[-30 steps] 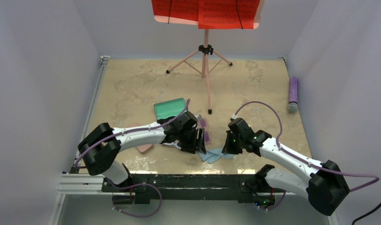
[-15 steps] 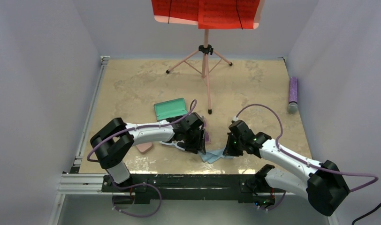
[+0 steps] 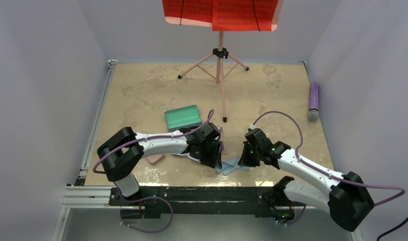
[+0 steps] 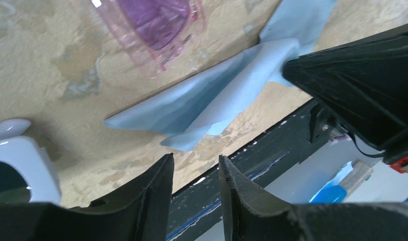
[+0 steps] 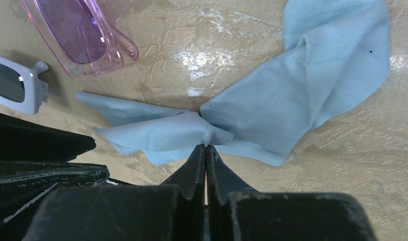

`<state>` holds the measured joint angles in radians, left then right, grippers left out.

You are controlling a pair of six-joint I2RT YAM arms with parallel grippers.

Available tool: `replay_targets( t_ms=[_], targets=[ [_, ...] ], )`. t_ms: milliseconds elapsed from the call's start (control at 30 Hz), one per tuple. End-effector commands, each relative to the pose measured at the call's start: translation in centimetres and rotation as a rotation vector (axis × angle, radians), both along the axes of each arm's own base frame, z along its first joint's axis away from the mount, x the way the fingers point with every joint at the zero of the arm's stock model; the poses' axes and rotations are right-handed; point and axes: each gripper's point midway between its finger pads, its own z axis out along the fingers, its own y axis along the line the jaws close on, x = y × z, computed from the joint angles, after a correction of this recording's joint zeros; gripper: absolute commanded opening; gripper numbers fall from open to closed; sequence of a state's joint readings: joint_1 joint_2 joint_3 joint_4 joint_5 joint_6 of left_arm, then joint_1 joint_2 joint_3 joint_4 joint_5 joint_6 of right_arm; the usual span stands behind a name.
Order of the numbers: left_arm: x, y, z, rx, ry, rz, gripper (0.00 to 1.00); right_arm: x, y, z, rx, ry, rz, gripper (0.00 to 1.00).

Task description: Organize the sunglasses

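Beige marbled tabletop, walled on three sides.

Pink tripod music stand at the far middle, with a red sheet on top.

Left arm reaches in from the near left and right arm from the near right. They meet near the middle of the near edge.

Left gripper: low over the tabletop, jaws apart with a narrow gap and nothing between them. Its tips point at the near rim, just short of the cloth's near corner.

Right gripper: jaws pressed together, pinching a gathered fold of the light blue cloth. The cloth fans out on both sides of the pinch, and its spread parts lie on the tabletop between the two grippers.

Teal-green rectangular case: open, left of centre, on the far side of the left arm.

Purple cylinder: lies along the right wall, well apart from everything else.

Pink case: near left, partly hidden under the left arm.

Pink translucent sunglasses with purple-tinted lenses: flat on the tabletop just beyond the cloth, by the left gripper, held by neither arm.

White-framed sunglasses with dark lenses: just beside the pink pair, on the left arm's side. Only one end shows, and I cannot tell whether the two pairs touch.
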<state>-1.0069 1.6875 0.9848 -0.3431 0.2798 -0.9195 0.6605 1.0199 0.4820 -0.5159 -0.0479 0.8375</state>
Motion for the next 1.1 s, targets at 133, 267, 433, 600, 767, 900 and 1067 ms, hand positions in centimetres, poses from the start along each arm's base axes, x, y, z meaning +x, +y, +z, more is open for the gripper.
replay_targets(
  t_ms=[133, 267, 433, 600, 767, 900, 1067],
  targets=[
    [0.5, 1.0, 0.3, 0.047, -0.05, 0.007, 0.45, 0.0, -0.3, 0.0, -0.007, 0.006, -0.029, 0.0],
    [0.6, 0.7, 0.0, 0.049, -0.042, 0.007, 0.45, 0.0, -0.5, -0.1, -0.01, 0.003, -0.027, 0.0],
    [0.7, 0.1, -0.2, 0.037, -0.041, -0.004, 0.46, 0.0, -0.7, -0.1, -0.012, 0.001, -0.035, 0.0],
    [0.5, -0.5, -0.3, 0.015, -0.021, -0.02, 0.45, 0.0, -0.8, -0.2, -0.011, 0.002, -0.038, 0.0],
    [0.7, -1.2, -0.2, -0.006, -0.021, -0.024, 0.41, 0.0, -0.6, -0.2, 0.003, 0.0, -0.034, 0.0],
    [0.7, -1.5, -0.1, -0.02, -0.02, -0.033, 0.26, -0.1, -0.7, -0.3, 0.0, 0.002, -0.034, 0.0],
    [0.9, -0.9, 0.3, -0.001, -0.04, -0.02, 0.0, -0.2, -0.7, -0.2, 0.003, 0.0, -0.026, 0.0]
  ],
)
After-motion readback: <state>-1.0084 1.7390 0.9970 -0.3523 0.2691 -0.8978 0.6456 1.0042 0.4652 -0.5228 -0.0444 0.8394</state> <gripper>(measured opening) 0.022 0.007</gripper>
